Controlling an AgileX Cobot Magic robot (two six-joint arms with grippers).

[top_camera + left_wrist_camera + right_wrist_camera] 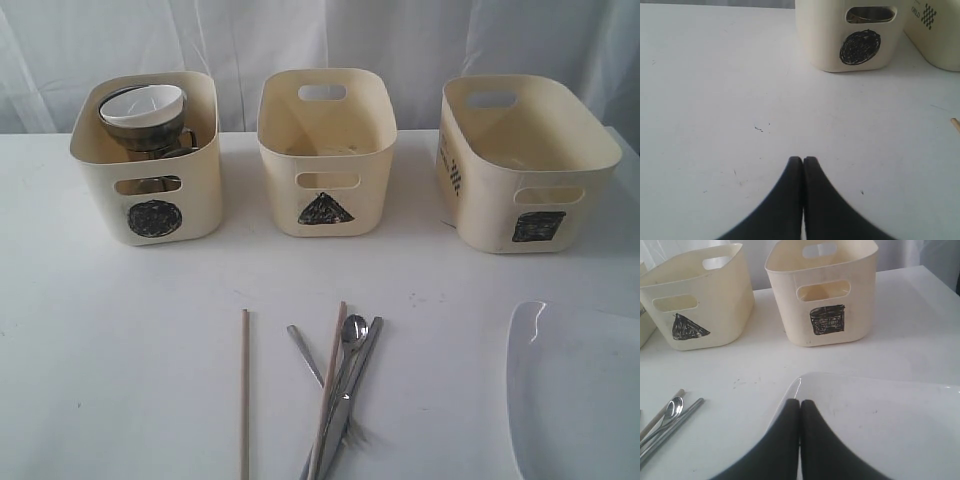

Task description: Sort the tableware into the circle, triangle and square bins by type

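Both pairs of fingers pressed together, holding nothing.
Right fingers [800, 405] hang over the large white squarish plate's [890, 425] rim; left fingers [803, 161] over bare white tabletop [715, 100], cream circle-marked plastic bin [850, 35] well apart.

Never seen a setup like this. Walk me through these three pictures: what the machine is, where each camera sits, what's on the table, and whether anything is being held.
It is a robot with two arms, each ending in a two-fingered gripper. One picture looks at the whole table from off the arms; the other two come from cameras on the wrists. The dark shapes low in those are the left gripper and right gripper, both shut and holding nothing.

On the white table stand three cream tubs: the circle bin, already holding a white bowl stacked on steel ware, the triangle bin and the square bin. In front lie wooden chopsticks, a small pile of steel cutlery and a large white plate, all unsorted.
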